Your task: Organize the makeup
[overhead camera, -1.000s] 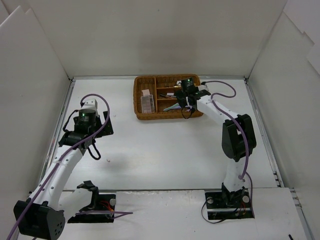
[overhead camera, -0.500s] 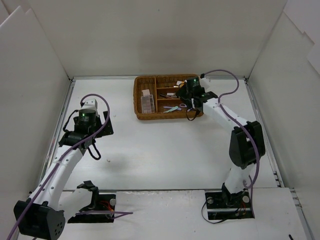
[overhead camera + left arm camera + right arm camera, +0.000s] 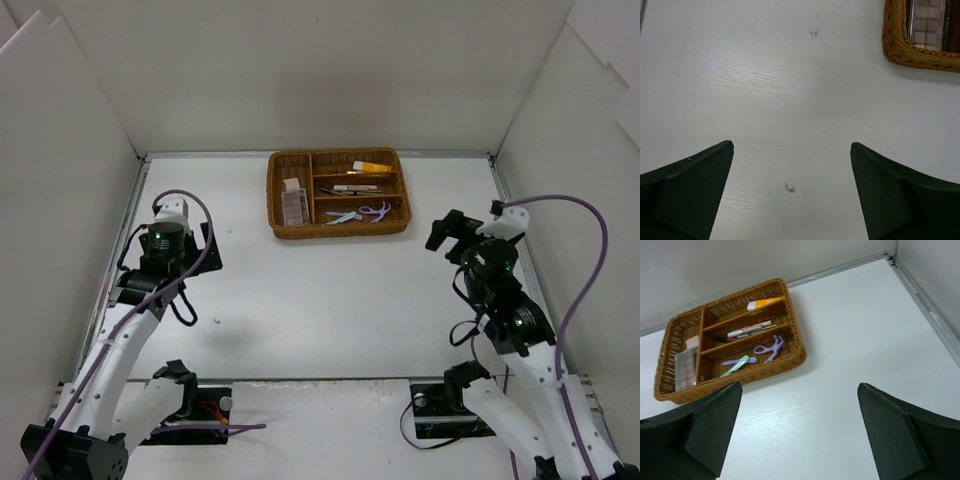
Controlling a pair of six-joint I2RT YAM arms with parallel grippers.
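Left wrist view has the left gripper (image 3: 791, 145) spread wide over bare table (image 3: 790, 75), holding nothing. The right gripper (image 3: 800, 385) is likewise parted and empty, hovering well short of the wicker tray (image 3: 790, 359).

All the makeup (image 3: 350, 187) in view lies inside that tray. Nearest, a mint tool (image 3: 737, 365) and a lilac tool (image 3: 769, 347) share the front slot; they look like light, stiff plastic, probably best pinched across their handles. Behind them, thin pencils (image 3: 747, 330) lie flat and would likely roll. A dark piece among them may be mascara, but it is too small to tell. The orange tube (image 3: 765, 303) in the far slot looks soft, so its cap end suits a grip. The eyeshadow palette (image 3: 685, 371) and pale compact (image 3: 692, 342) fill the left bay, slick and likely fragile.

The dividers leave little finger room. Open table between tray and arms is wide, with walls (image 3: 90, 200) at the sides.
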